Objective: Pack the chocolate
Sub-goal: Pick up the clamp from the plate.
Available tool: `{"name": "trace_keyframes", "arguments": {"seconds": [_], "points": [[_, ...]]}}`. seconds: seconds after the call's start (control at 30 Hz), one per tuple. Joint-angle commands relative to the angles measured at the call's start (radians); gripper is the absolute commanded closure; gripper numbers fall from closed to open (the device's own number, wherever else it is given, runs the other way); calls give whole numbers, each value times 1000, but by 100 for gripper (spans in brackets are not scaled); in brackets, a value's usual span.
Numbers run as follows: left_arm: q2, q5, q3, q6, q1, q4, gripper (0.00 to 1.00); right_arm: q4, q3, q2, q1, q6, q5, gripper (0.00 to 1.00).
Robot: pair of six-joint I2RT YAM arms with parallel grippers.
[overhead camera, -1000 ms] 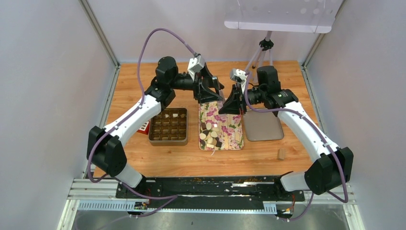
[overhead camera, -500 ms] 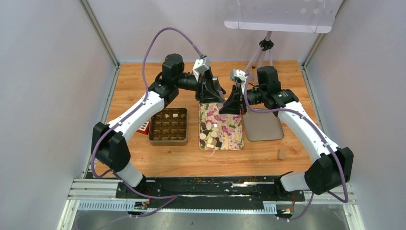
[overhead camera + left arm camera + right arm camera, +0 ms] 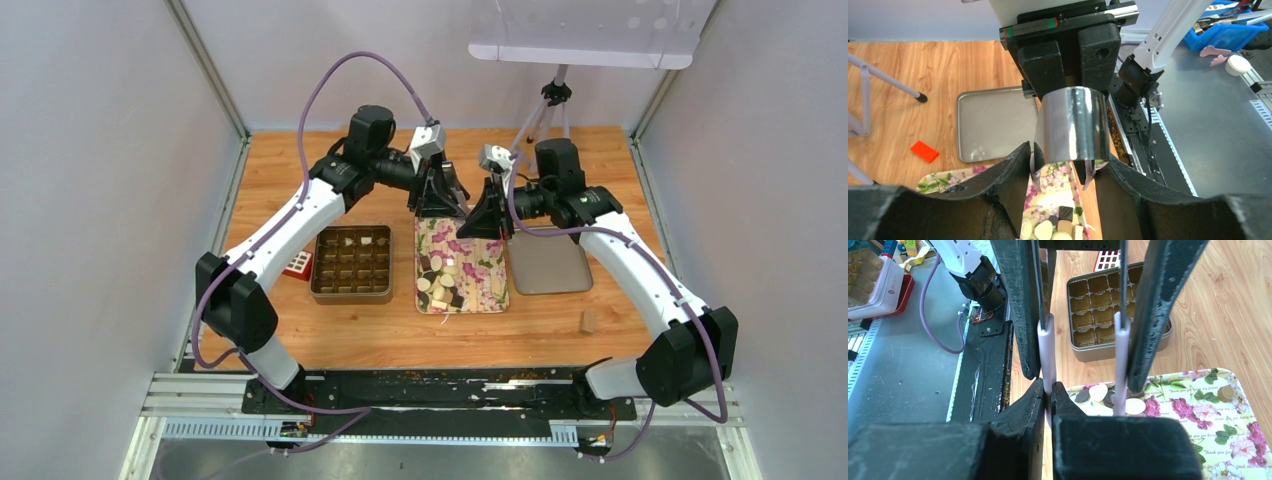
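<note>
At upper centre of the overhead view the grippers merely meet; the right wrist view shows the right gripper (image 3: 1049,388) pinching one tip of the tongs (image 3: 1121,340), which the left gripper (image 3: 440,210) is closing on. Mid-frame, the chocolate (image 3: 442,280) lies on the floral tray (image 3: 492,285).

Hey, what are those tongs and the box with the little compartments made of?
The tongs look like polished metal, mirror-bright at the bend, with matte lilac tips, possibly silicone. The compartment box seems to be tin, its wall a dull grey sheen. The golden inner cups may be thin moulded plastic, which is hard to tell.
</note>
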Motion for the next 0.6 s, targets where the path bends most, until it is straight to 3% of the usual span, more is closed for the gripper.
{"name": "trace_keyframes", "arguments": {"seconds": [0.0,0.1,0.2,0.3,0.47,0.57], "points": [[19,5,51,58,-6,-67,47,56,18,-18,5,2,-26,99],[37,-2,92,97,-6,-137,56,53,17,-20,5,5,-11,90],[46,-36,125,130,-5,-191,62,5,32,-35,3,-22,41,63],[32,-87,119,162,3,-223,64,-234,105,-63,-24,-206,70,49],[-17,-147,24,139,28,-177,65,-718,197,-88,-155,-518,113,44],[-62,-212,-85,94,31,-69,65,-804,159,-112,-260,-576,103,44]]}}
